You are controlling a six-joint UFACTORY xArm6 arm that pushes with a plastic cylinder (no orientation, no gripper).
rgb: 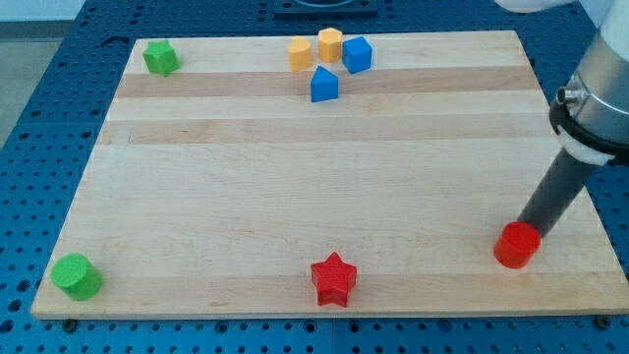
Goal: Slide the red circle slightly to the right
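Note:
The red circle (517,245) is a short red cylinder near the board's bottom right corner. My tip (532,232) is the lower end of the dark rod that comes down from the view's right. It stands right behind the red circle, at its upper right side, and seems to touch it; the very end is partly hidden by the block.
The wooden board (314,167) lies on a blue perforated table. A red star (333,279) sits at the bottom centre and a green cylinder (77,275) at the bottom left. A green block (160,58) is at the top left. Two yellow blocks (301,53) (329,44) and two blue blocks (357,54) (323,85) cluster at the top centre.

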